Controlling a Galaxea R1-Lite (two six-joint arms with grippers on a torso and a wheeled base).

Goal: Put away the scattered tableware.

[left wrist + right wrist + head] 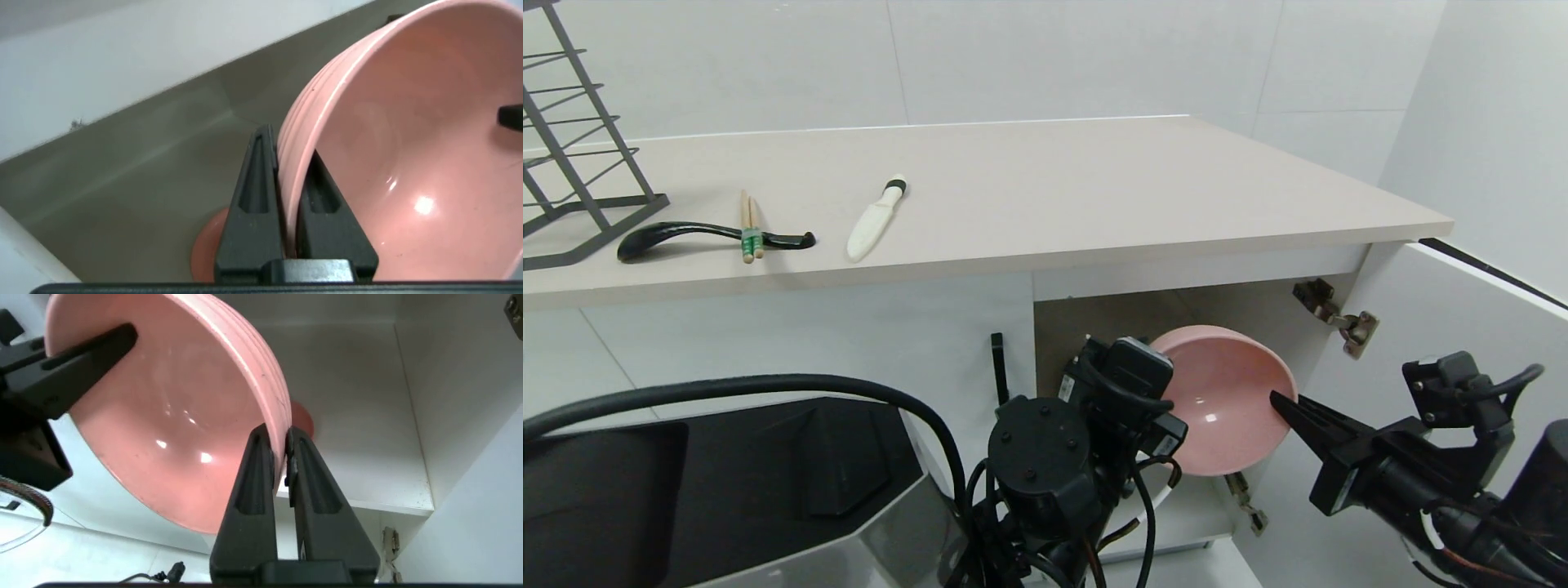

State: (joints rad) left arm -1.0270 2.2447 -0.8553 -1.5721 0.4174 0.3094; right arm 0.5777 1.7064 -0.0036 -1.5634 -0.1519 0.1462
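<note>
A pink bowl (pixel 1225 400) hangs tilted in front of the open cabinet below the counter. My left gripper (pixel 1170 404) is shut on its left rim; in the left wrist view both fingers (pixel 255 196) pinch the bowl's (pixel 409 147) wall. My right gripper (pixel 1278 400) is shut on the opposite rim, and its fingers (pixel 260 482) clamp the bowl's (pixel 163 400) edge. On the counter's left lie a black spoon (pixel 686 234), a pair of chopsticks (pixel 751 229) and a white knife (pixel 876 219).
A second pink dish (pixel 204 249) rests on the cabinet floor behind the bowl. The cabinet door (pixel 1445 327) stands open to the right, with hinges (pixel 1339 318) on the frame. A black wire rack (pixel 572 155) stands at the counter's far left.
</note>
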